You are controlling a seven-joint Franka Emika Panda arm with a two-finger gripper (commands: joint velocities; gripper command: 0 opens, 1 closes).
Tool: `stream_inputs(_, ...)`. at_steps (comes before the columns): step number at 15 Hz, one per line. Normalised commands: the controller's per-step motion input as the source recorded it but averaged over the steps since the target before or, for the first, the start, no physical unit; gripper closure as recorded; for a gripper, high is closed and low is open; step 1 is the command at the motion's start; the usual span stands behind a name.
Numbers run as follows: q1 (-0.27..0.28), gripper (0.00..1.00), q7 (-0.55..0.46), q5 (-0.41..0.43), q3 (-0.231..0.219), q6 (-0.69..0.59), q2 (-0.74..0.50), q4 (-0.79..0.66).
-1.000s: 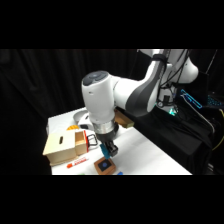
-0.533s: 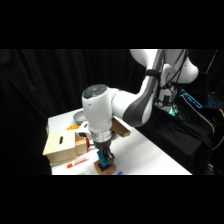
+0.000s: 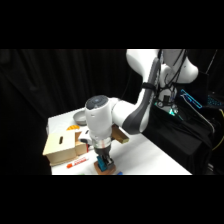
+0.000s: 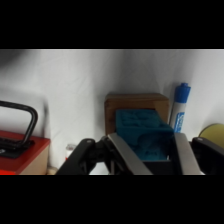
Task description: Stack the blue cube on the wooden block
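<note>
Two fingers [image 4: 127,159] of the gripper [image 4: 150,155] flank the cube [image 4: 142,136], one on each side and pressed to it, so the gripper is closed on the cube. In the wrist view the cube sits over the block [image 4: 136,106], whose brown top shows beyond it and to its left; whether the cube's underside touches the block cannot be told. Just right of the block lies a blue marker [image 4: 180,108], and a yellow-green rim [image 4: 216,134] shows at the far right edge. At the left stands a red-topped box [image 4: 22,150] with a black loop handle [image 4: 26,120].

In the side view the gripper [image 3: 104,159] comes straight down at the near edge of the table [image 3: 145,152], with the cube [image 3: 103,162] between its fingers and the block [image 3: 105,169] right beneath. Left of it sits a pale wooden box [image 3: 62,147], with a red and white item [image 3: 79,162] lying along its near side. A grey bowl [image 3: 80,117] stands at the far side of the table, behind the arm.
</note>
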Motion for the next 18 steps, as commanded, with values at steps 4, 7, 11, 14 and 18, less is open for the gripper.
stream_inputs(4, 0.000, 0.12, -0.07, 0.121, 0.015, 0.05, -0.12, -0.06)
stream_inputs(7, -0.006, 0.00, -0.11, 0.131, 0.044, -0.13, -0.31, -0.19)
stream_inputs(11, -0.012, 0.00, -0.11, 0.135, 0.044, -0.20, -0.38, -0.20)
stream_inputs(14, 0.001, 0.00, -0.07, 0.104, 0.020, -0.22, -0.40, -0.18)
stream_inputs(18, -0.026, 0.00, -0.12, 0.126, 0.050, -0.27, -0.39, -0.12)
